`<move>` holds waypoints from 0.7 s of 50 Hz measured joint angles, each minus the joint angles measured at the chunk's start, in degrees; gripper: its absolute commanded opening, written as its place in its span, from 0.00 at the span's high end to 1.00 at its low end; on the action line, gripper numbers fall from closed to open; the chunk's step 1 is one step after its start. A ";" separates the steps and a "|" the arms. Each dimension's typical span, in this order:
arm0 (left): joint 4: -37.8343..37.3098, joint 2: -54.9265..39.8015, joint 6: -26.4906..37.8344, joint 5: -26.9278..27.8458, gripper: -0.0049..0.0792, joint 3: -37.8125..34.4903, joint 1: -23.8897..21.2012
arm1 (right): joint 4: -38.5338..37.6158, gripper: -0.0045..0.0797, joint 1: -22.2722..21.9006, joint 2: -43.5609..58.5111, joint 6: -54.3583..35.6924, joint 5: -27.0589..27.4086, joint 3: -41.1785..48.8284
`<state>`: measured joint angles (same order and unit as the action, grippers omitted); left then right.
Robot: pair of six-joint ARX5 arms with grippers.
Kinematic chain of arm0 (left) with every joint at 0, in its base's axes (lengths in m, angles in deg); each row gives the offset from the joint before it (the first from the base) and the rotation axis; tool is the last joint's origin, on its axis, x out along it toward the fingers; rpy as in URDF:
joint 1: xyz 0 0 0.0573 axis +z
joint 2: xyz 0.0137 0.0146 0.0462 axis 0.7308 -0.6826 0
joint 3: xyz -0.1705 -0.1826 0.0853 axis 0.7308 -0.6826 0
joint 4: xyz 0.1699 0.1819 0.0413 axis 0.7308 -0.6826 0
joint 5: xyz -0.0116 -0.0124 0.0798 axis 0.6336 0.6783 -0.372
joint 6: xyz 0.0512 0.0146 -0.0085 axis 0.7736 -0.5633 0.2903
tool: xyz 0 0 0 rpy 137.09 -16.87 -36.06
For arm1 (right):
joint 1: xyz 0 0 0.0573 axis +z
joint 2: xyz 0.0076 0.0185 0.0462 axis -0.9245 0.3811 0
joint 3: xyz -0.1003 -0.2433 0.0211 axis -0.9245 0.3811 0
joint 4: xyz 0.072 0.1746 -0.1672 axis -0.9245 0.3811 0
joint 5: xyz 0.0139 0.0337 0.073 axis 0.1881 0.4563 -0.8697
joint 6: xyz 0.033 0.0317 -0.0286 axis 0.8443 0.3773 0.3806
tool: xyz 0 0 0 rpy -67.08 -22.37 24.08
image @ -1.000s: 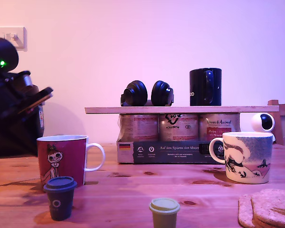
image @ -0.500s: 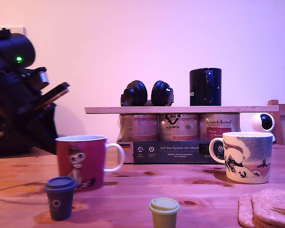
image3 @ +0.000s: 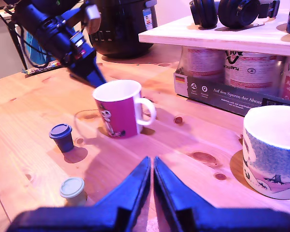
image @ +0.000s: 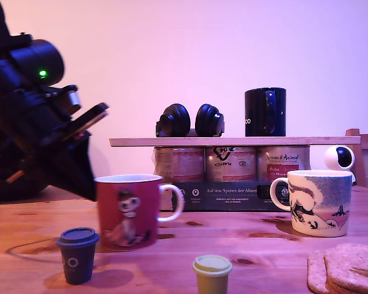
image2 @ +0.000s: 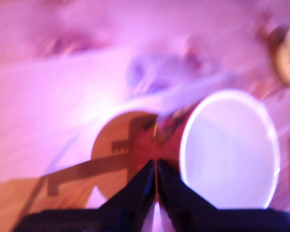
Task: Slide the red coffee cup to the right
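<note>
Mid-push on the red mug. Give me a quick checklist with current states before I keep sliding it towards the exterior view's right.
1. Contact: my first gripper, jaws closed, sits against the dark-red ceramic mug with white handle: ok.
2. Mug attitude: it stands upright in the exterior view, base looks flat: ok.
3. Path towards the exterior view's right: bare wooden table up to the white-and-blue illustrated mug: ok.
4. Small dark blue lidded cup stands apart, nearer the camera: ok.
5. My second gripper, jaws closed, hovers away from the red mug: ok.
6. Mug contents: inside looks white, but the first wrist view is blurred: cannot tell.
</note>
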<state>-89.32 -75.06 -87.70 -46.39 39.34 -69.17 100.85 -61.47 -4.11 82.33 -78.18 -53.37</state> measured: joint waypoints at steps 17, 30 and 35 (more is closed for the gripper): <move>1.64 -6.27 -1.62 0.48 0.96 2.08 -4.79 | 0.00 0.96 0.00 0.00 0.00 0.00 0.00; 1.25 -9.09 -1.66 1.81 0.96 6.99 -7.45 | 0.00 0.96 0.00 0.00 0.00 0.00 0.00; 1.44 -8.94 -1.66 2.27 0.96 9.70 -8.09 | -0.02 0.96 0.00 0.00 0.00 0.00 0.00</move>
<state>-87.88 -84.00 -89.36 -44.12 49.05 -77.26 100.83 -61.47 -4.11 82.33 -78.18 -53.37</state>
